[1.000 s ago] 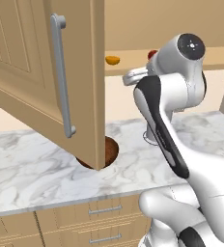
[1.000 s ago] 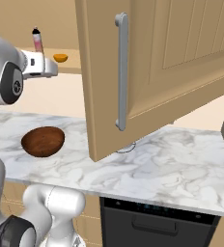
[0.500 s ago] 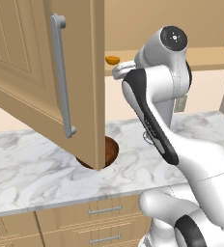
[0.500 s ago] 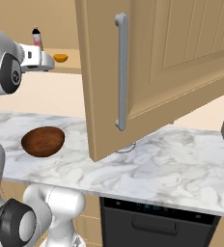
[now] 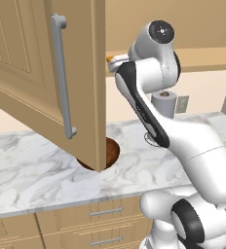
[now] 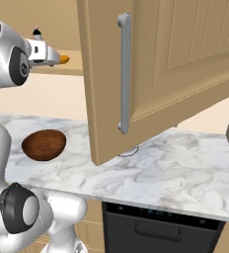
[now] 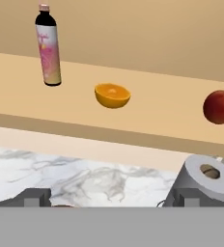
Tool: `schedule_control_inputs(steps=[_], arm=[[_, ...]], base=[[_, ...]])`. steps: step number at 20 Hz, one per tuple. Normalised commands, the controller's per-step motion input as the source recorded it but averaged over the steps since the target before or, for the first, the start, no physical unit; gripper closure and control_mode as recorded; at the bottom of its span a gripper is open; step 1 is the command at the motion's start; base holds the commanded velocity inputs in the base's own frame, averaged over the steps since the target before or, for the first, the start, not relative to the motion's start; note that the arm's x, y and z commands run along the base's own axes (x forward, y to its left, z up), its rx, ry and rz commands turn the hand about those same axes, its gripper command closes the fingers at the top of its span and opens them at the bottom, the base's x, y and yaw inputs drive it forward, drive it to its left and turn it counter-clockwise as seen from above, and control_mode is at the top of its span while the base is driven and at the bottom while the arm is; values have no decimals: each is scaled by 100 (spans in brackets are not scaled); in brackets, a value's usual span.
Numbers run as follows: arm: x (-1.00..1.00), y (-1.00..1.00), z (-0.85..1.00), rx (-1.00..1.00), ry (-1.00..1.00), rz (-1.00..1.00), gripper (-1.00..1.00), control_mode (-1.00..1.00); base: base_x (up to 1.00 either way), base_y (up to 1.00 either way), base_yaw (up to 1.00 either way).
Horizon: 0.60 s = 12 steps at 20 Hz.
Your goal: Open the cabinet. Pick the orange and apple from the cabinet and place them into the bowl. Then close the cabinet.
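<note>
Your gripper [image 7: 111, 200] is spread fully wide and empty, facing the orange [image 7: 112, 95] on the cabinet [image 5: 61, 87] shelf.

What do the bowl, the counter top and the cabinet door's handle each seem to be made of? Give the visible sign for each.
The bowl: probably wood with a glossy finish; it is dark reddish-brown with grain streaks. The counter top: looks like polished marble, white with grey veins. The cabinet door's handle: seemingly brushed metal, an even grey bar with a soft sheen, though painted plastic would look similar.

Bright, even rendered light, soft shadows, sharp throughout, no glare.
</note>
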Motion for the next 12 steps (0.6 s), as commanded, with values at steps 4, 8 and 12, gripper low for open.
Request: schedule_control_inputs(steps=[4,8,12], arm=[[50,0,0,0,0,-1,-100,-100],[56,1,0,0,0,0,-100,-100],[51,2,0,0,0,0,-100,-100]], base=[[0,0,0],[0,0,0],[0,0,0]])
